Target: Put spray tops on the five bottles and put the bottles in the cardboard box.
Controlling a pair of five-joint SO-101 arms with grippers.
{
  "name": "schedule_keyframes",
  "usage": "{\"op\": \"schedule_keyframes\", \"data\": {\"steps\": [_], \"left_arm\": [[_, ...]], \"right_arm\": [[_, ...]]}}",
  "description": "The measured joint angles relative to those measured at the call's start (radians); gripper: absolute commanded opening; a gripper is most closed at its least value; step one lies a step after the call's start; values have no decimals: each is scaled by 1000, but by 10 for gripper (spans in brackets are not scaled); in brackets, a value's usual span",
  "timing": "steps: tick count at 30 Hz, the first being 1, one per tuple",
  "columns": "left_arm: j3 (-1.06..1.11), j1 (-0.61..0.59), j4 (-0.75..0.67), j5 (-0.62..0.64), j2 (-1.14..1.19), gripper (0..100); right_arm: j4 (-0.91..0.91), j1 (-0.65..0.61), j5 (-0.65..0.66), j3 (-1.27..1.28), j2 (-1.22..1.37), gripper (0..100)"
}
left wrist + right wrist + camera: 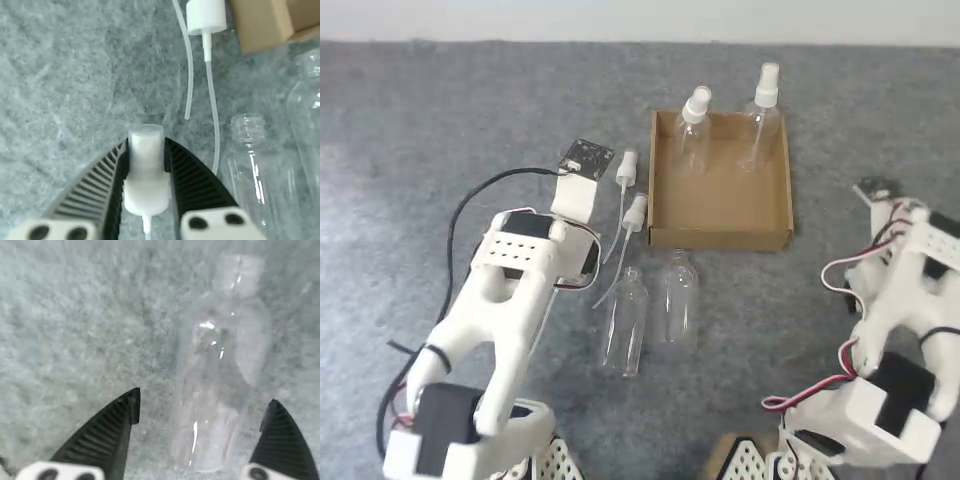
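Observation:
My left gripper (145, 145) is shut on a white spray top (146, 172), held just over the grey carpet. Beside it lie two more spray tops (627, 166) (635, 212) with long tubes and two uncapped clear bottles (625, 322) (678, 296). The nearer bottle's open neck (248, 125) lies close to my left gripper. The cardboard box (720, 238) holds two bottles (692, 135) (761, 125) with spray tops on. My right gripper (205, 399) is open over another clear bottle (225, 365) lying on the carpet, a finger on either side of it.
The left arm (520, 270) stands over the carpet left of the loose bottles, with black cables trailing beside it. The right arm (905, 290) is at the right edge, away from the box. Grey carpet covers the whole table.

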Motion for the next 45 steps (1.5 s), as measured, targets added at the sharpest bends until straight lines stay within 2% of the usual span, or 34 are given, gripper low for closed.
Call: {"op": "schedule_keyframes", "data": {"steps": [6, 15, 22, 27, 32, 41, 45], "left_arm": [[0, 0, -9, 0, 23, 13], [0, 0, -9, 0, 23, 13], [21, 0, -14, 0, 23, 13], [28, 0, -31, 0, 23, 13], [28, 0, -31, 0, 23, 13], [28, 0, -31, 0, 23, 13], [28, 0, -31, 0, 23, 13]], "right_arm": [[127, -60, -29, -161, 0, 329], [133, -114, -32, -230, 17, 329], [49, -117, -9, -230, 187, 325], [38, -58, 18, -230, 213, 322], [20, -58, 23, -230, 213, 256], [-61, -58, 23, -232, 324, 291], [-61, -58, 23, -230, 325, 214]]}}
